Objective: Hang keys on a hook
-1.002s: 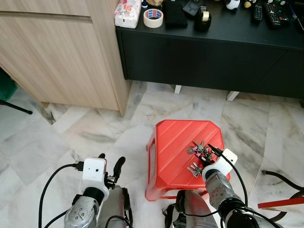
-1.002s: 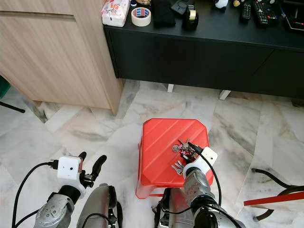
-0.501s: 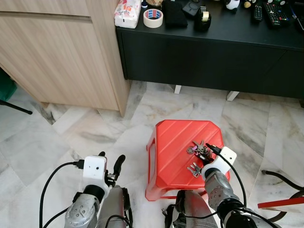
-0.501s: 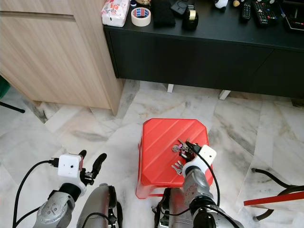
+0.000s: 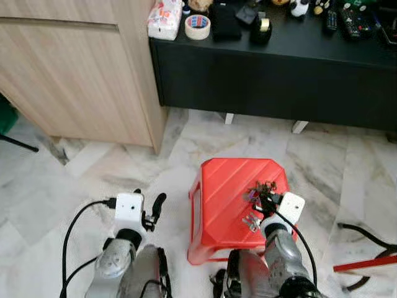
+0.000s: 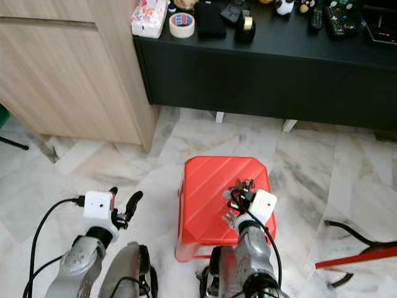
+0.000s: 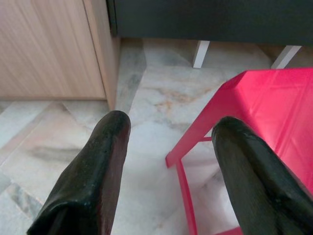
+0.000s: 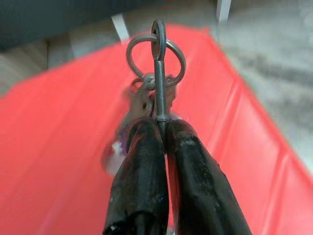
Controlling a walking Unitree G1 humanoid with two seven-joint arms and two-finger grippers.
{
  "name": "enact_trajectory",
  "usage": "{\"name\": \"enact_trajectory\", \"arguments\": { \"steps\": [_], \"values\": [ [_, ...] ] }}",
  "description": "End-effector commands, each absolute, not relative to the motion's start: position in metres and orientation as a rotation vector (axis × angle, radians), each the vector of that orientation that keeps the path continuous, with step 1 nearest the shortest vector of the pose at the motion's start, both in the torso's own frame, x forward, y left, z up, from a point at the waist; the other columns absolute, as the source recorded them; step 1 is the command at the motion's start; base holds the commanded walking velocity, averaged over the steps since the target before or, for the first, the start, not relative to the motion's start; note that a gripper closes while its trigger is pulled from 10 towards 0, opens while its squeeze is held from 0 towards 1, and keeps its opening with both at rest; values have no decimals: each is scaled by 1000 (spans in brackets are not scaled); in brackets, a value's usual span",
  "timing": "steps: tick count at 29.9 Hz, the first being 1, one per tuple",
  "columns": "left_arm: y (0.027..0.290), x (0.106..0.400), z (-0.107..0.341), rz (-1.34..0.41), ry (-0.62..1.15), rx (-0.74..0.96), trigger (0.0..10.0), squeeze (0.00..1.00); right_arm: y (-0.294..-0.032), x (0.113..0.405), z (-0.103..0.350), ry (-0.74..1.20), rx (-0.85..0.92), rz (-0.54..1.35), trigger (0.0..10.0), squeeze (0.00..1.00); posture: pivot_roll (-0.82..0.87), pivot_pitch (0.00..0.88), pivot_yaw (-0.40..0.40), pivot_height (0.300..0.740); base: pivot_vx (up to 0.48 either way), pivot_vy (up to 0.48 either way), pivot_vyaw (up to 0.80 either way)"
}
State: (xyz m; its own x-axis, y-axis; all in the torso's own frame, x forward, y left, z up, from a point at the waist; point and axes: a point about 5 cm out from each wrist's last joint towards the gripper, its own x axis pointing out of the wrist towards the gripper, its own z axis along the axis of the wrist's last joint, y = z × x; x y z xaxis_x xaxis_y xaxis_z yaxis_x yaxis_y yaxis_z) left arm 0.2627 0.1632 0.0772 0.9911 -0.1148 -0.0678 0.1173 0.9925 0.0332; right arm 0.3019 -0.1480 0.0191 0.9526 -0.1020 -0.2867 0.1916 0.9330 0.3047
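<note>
A bunch of keys (image 5: 261, 189) on a metal ring (image 8: 156, 55) is held just above the red plastic stool (image 5: 224, 186). My right gripper (image 5: 266, 199) is shut on it, pinching a thin metal piece below the ring (image 8: 164, 125). Another small bunch of keys (image 5: 251, 221) lies on the stool's top near its front edge. My left gripper (image 5: 149, 202) is open and holds nothing; it hangs over the marble floor left of the stool, whose corner and leg show between its fingers (image 7: 102, 161). I can make out no hook.
A long black cabinet (image 5: 273, 68) stands behind the stool, with a tape roll (image 5: 198, 26), a tissue pack (image 5: 165, 18) and remotes on top. A wooden cabinet (image 5: 74, 74) is at the left. A red chair or stool with black tube legs stands on the floor at right.
My right gripper has risen a little with the key bunch, which lay flat on the stool before and now hangs off it. The camera view shifted slightly.
</note>
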Motion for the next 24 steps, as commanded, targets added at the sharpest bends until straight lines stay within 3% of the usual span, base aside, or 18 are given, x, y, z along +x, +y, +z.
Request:
{"name": "enact_trajectory", "arguments": {
  "steps": [1, 2, 3, 4, 5, 17, 24],
  "values": [
    [164, 262, 66, -101, 96, 40, 10000, 0, -153, 302, 27, 210, 305, -149, 0, 0, 56, 124, -90, 646, 0, 0, 0],
    [163, 264, 65, -99, 97, 37, 10000, 0, -153, 303, 31, 190, 298, -142, 0, 0, 54, 119, -91, 646, 0, 0, 0],
    [163, 266, 64, -97, 100, 34, 10000, 0, -152, 304, 33, 183, 293, -135, 3059, 0, 50, 104, -90, 646, 0, 0, 0],
    [163, 268, 63, -94, 102, 31, 10000, 0, -152, 305, 36, 171, 291, -125, 7922, 0, 49, 99, -90, 646, 0, 0, 0],
    [164, 269, 62, -92, 103, 28, 10000, 0, -151, 305, 37, 166, 290, -119, 10000, 0, 49, 99, -90, 646, 0, 0, 0],
    [189, 275, 35, 0, 179, 33, 10000, 0, -156, 304, 44, 134, 232, -100, 10000, 0, 32, 22, -76, 646, 0, 0, 0],
    [194, 276, 32, 11, 180, 38, 10000, 0, -154, 309, 48, 116, 196, -66, 10000, 0, 39, 0, -73, 684, 0, 0, 0]
  ]
}}
